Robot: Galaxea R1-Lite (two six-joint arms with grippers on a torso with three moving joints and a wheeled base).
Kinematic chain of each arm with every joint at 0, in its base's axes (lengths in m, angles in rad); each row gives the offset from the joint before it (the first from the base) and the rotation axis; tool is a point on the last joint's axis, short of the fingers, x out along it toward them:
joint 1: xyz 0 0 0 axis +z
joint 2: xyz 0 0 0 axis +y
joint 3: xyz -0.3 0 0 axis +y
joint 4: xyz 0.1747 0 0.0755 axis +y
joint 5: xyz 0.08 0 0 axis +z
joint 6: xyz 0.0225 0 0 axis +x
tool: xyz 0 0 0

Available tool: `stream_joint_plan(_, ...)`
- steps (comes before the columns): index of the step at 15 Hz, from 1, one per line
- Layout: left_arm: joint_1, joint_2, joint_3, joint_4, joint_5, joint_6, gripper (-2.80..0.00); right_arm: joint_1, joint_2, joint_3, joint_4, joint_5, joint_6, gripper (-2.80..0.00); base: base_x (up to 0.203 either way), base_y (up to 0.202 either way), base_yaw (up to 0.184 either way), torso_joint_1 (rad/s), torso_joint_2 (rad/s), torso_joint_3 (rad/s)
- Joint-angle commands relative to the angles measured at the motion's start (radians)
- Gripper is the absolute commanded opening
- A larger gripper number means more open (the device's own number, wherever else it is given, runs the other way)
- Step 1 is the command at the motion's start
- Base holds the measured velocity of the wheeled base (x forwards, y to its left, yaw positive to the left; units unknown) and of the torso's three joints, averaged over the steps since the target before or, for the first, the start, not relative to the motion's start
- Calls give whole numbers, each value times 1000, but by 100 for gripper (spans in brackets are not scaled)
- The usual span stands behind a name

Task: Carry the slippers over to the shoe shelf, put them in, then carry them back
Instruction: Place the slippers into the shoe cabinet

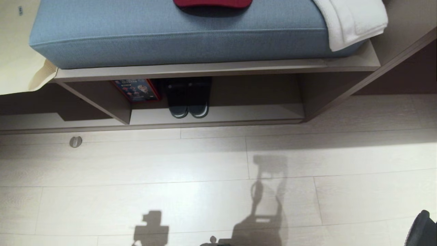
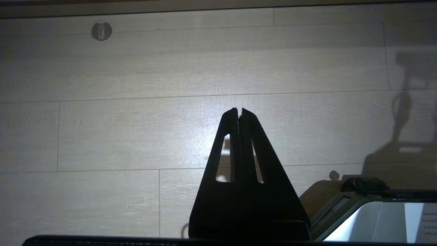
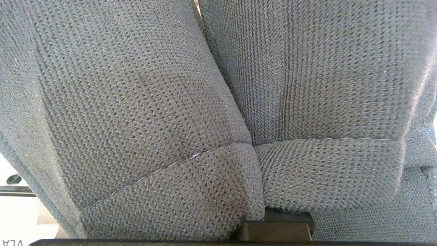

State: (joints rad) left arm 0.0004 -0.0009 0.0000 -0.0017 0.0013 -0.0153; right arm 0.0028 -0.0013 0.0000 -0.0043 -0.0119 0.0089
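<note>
2 knitted grey-blue slippers (image 3: 218, 112) are sitting pinched in the right claw; left claw (image 2: 239, 111) is closing on nothing.

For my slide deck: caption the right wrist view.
Grey-blue knit slippers fill the frame, side by side against the camera.
</note>
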Motion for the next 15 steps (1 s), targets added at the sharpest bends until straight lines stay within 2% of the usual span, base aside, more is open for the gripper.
stream_joint_plan(1, 1, 1, 1, 0, 0, 0, -280, 0, 1, 2, 0, 0, 0, -280, 0, 0, 0, 2, 2, -194)
stream_joint_plan(15, 0, 1, 1, 0, 0, -2, -280, 0, 1, 1, 0, 0, 0, -280, 0, 0, 0, 2, 4, -198)
